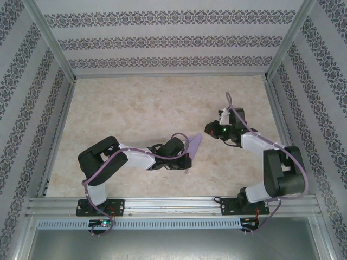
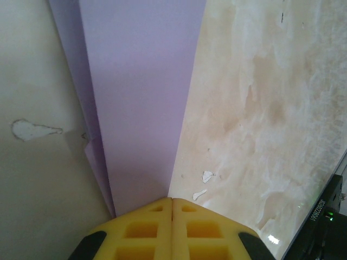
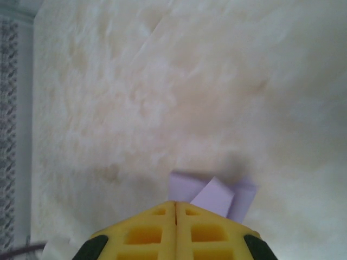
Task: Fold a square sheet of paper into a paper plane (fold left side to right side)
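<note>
Near mid-table, left gripper [image 2: 172,203] is clamped tight on the folded paper plane [image 2: 141,108], probably pinching its crease, while right gripper [image 3: 176,206] sits closed near the same plane.

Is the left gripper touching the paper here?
Touching. Left wrist view: the paper runs right into the tips of the shut left gripper, no gap.

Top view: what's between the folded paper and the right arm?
A narrow strip of bare tabletop separates the folded paper from the right arm, seen in the top view.
</note>
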{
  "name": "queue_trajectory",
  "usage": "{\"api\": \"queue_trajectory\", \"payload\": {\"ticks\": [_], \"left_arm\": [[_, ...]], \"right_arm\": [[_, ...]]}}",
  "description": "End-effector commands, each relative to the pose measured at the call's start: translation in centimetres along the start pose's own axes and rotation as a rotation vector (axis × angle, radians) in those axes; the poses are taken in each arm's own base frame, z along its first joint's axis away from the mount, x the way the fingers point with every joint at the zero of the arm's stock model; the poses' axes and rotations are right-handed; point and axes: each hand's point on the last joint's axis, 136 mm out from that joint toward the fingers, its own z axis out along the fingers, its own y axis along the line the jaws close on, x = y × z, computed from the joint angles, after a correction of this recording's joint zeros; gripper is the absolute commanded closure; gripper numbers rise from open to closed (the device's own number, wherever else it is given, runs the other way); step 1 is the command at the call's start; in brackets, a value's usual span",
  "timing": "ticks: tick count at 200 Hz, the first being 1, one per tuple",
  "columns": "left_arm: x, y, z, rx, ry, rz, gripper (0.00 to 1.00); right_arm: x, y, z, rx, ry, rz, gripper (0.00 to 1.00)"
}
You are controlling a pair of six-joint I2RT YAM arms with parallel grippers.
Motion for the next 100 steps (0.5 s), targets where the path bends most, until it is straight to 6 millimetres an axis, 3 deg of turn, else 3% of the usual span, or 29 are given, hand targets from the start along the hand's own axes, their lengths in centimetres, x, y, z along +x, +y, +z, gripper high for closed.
{"api": "queue_trajectory", "payload": {"ticks": [1,32,62,100], "left_arm": [[3.9,6.0,0.2,-0.196,0.126,-0.056,0.96],[3.7,5.7,0.3,-0.193,0.125,-0.051,0.96],[3.6,5.7,0.3,-0.194,0.124,-0.049,0.96],[3.3,5.2,0.1,-0.181,0.114,-0.047,0.96]], "right_arm": [[4.5,0.5,0.8,-0.030,0.117,0.038,1.00],[6.4,0.8,2.2,-0.011,0.159,0.012,1.00],[6.2,0.6,4.0,-0.004,0.185,0.017,1.00],[6.3,-1.8,5.0,0.079,0.197,0.043,1.00]]}}
